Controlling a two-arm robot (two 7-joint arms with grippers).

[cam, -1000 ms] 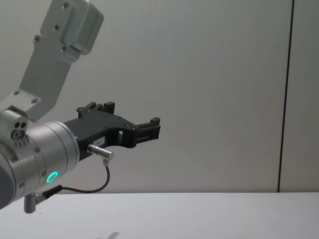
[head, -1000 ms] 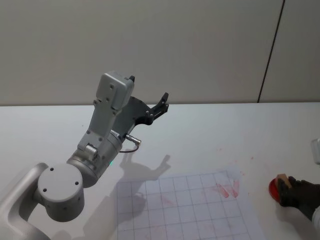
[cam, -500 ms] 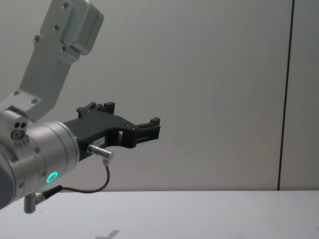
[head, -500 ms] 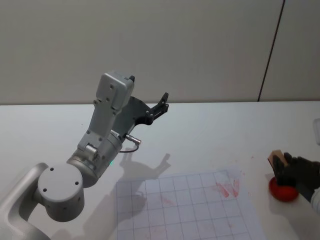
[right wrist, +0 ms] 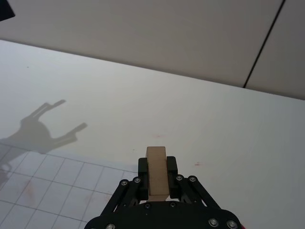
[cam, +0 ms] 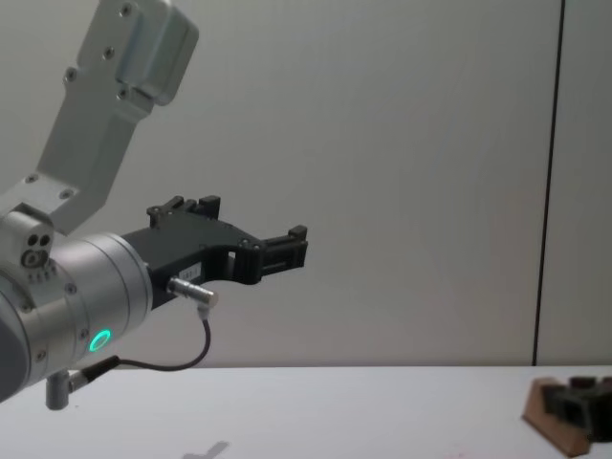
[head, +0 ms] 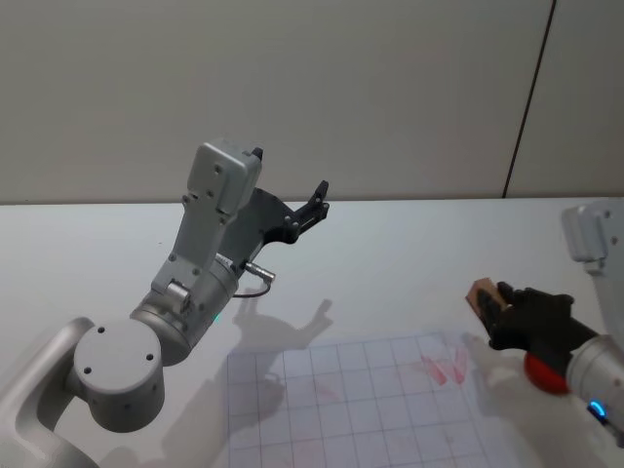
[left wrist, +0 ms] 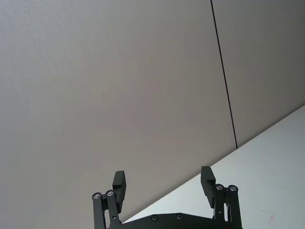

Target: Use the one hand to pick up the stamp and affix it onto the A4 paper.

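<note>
A white table (head: 409, 244) runs back to a plain grey wall (head: 370, 88) with one dark seam. Nearest on it lies the gridded A4 paper (head: 341, 409), smudged with red marks (head: 444, 369) near its far right corner. The right gripper (head: 499, 312) comes in low from the right, close to that corner, its fingers clenched on the stamp (right wrist: 156, 174). The wooden block sits upright between the two fingers and juts out past their tips, pointing toward the paper. It is held up clear of the sheet. Under the gripper's wrist, behind the fingertips, a red round pad (head: 546, 374) rests on the table. Farther back and well apart, the left gripper (head: 314, 207) hangs raised above the table, fingers spread with nothing between them, pointing at the wall.
</note>
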